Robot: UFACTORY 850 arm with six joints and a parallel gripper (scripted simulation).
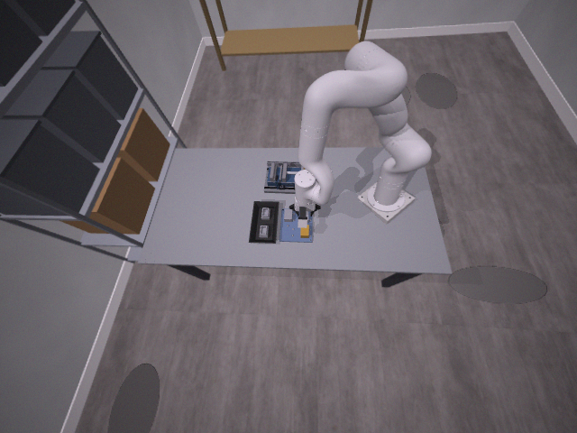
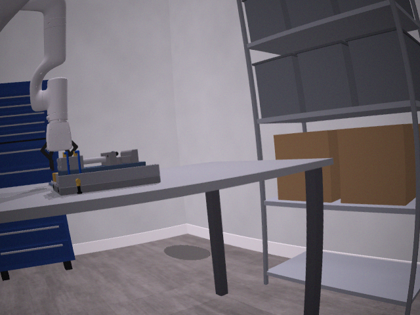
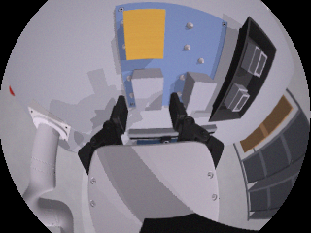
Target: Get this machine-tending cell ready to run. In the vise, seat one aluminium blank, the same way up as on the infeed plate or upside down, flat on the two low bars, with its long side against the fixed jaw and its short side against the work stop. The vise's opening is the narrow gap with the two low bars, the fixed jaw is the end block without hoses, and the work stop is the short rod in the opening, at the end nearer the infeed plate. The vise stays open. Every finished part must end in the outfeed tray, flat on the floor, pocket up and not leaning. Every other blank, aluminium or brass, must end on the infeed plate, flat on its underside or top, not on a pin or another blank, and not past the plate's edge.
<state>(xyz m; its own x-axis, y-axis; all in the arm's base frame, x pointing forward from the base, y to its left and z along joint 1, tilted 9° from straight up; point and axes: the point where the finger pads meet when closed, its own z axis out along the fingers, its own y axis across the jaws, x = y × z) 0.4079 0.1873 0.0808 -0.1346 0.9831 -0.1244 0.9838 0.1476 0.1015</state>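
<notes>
The blue infeed plate (image 1: 297, 228) (image 3: 171, 46) holds a brass blank (image 1: 305, 231) (image 3: 146, 33) and two aluminium blanks (image 3: 148, 85) (image 3: 197, 87). My gripper (image 1: 304, 212) (image 3: 148, 101) (image 2: 61, 157) is open and low over the plate. Its fingers stand on either side of the aluminium blank next to the brass one. I cannot tell if they touch it. The other aluminium blank (image 1: 288, 215) lies beside it, toward the tray. The vise (image 1: 281, 176) (image 2: 111, 158) stands behind the plate, partly hidden by my arm. Two finished parts (image 1: 265, 213) (image 1: 263, 230) (image 3: 249, 72) lie in the black outfeed tray (image 1: 264, 221).
Small pins (image 3: 190, 47) stick up from the infeed plate. My arm's base (image 1: 387, 199) is bolted to the table at the right. A shelf rack with brown boxes (image 1: 134, 177) (image 2: 342, 166) stands past the table's left end.
</notes>
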